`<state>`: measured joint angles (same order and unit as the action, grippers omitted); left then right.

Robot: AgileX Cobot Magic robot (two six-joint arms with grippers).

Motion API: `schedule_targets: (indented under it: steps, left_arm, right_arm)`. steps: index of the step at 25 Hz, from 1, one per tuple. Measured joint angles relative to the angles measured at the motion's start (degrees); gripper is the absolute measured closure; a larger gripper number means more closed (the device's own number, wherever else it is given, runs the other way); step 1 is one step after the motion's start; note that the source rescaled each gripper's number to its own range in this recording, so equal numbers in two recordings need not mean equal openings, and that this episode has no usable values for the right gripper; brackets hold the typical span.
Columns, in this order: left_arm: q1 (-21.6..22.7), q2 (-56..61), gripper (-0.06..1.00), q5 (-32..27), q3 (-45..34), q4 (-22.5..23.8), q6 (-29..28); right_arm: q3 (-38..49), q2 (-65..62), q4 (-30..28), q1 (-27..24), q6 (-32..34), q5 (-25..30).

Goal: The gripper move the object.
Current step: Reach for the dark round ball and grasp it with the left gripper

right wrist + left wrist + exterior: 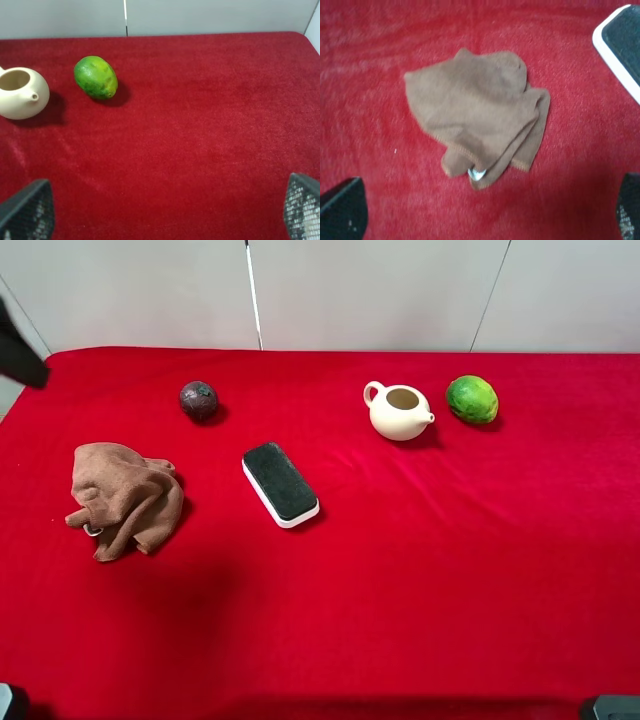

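Note:
The object, a small dark maroon ball (198,400), rests on the red tabletop at the back left, with nothing touching it. It does not appear in either wrist view. My left gripper (485,214) hangs open above a crumpled brown cloth (475,120), its two black fingertips (342,210) spread wide with nothing between them. Only a black piece of the left arm (20,352) shows at the left edge of the high view. My right gripper (165,212) is open too, over bare red cloth on the right side.
The brown cloth (125,498) lies front-left of the ball. A black-topped white eraser (280,483) sits mid-table. A cream teapot (400,411) and a green fruit (472,399) stand at the back right. A grey wall (350,290) backs the table.

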<state>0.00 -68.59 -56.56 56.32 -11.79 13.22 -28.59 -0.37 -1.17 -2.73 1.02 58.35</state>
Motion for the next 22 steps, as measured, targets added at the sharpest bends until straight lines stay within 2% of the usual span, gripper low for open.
schedule_targets:
  steps: [22]
  left_arm:
    - [-8.73, -33.64, -0.06, 1.41, 23.98, 0.55, 0.04]
  right_arm:
    - [0.0, 0.0, 0.0, 0.0, 0.0, 0.0]
